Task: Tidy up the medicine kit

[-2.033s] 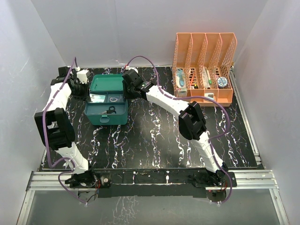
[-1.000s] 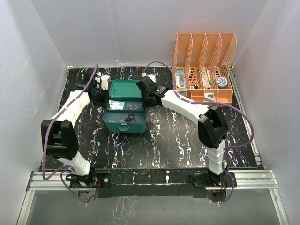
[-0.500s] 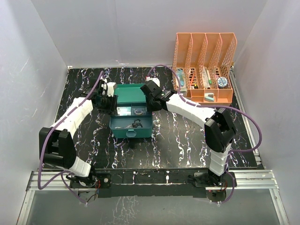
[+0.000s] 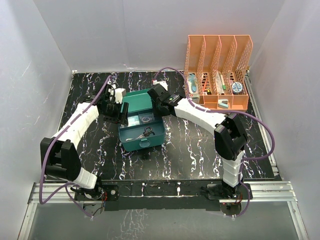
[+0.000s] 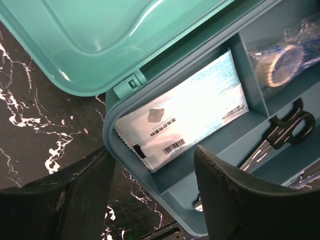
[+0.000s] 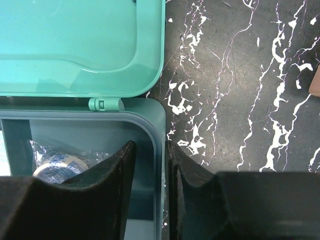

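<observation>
The teal medicine kit point(image 4: 142, 135) lies open left of the table's centre, its lid point(image 4: 139, 100) folded back. Inside are a white sachet point(image 5: 185, 117), a tape roll point(image 5: 277, 62) and black scissors point(image 5: 286, 129). My left gripper point(image 4: 121, 114) straddles the kit's left wall point(image 5: 150, 175), open, with clear gaps on both sides. My right gripper point(image 4: 160, 102) straddles the right wall near the lid hinge point(image 6: 106, 104). Its outer finger point(image 6: 187, 190) lies against the wall and its inner finger point(image 6: 107, 190) stands a little off it, so it is open.
An orange mesh file rack point(image 4: 217, 75) with several small items stands at the back right, and a small teal item point(image 4: 223, 103) lies in its front compartment. White walls close in the black marble tabletop point(image 4: 190, 145) on three sides.
The kit has slid right and nearer with both grippers, turning slightly. Both grippers have since spread their jaws and loosened off its walls.
</observation>
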You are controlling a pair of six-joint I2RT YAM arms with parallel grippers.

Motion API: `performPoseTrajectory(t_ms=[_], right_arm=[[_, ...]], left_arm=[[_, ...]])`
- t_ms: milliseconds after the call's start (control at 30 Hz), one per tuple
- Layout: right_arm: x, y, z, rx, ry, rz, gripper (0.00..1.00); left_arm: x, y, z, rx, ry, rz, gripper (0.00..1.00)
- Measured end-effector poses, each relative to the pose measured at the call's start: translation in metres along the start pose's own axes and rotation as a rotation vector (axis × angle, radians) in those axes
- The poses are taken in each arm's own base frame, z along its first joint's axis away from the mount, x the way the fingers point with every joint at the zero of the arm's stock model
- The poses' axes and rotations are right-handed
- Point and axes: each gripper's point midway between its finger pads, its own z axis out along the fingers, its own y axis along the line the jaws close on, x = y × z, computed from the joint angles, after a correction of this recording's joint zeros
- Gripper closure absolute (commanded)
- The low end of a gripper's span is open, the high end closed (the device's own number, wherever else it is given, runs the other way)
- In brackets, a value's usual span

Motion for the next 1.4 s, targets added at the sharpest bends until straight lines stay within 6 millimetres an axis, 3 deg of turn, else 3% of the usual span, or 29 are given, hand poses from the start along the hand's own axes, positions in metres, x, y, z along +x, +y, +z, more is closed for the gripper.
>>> performPoseTrajectory(t_ms=[300, 567, 700, 833, 967, 1233, 1400], right_arm=[[0.0, -0.007, -0.008, 0.023, 0.003, -0.011, 0.42], [-0.017, -0.018, -0.033, 0.068, -0.044, -0.012, 0.26], [-0.03, -0.024, -0.056, 0.082, -0.089, 0.0, 0.14], [-0.046, -0.032, -0.085, 0.088, -0.148, 0.02, 0.02], [-0.057, -0.039, -0.111, 0.092, -0.196, 0.041, 0.02], [-0.054, -0.052, -0.131, 0.125, -0.202, 0.067, 0.02], [-0.048, -0.059, -0.139, 0.137, -0.196, 0.082, 0.02]], left_arm=[[-0.031, -0.014, -0.048, 0.002, -0.117, 0.067, 0.37], [-0.047, -0.016, -0.075, -0.007, -0.176, 0.092, 0.37], [-0.063, -0.001, -0.095, -0.019, -0.232, 0.048, 0.35], [-0.087, 0.038, -0.114, -0.027, -0.3, -0.061, 0.31], [-0.105, 0.078, -0.097, 0.003, -0.29, -0.162, 0.32], [-0.108, 0.113, -0.011, 0.126, -0.161, -0.323, 0.46], [-0.115, 0.136, 0.004, 0.134, -0.184, -0.401, 0.53]])
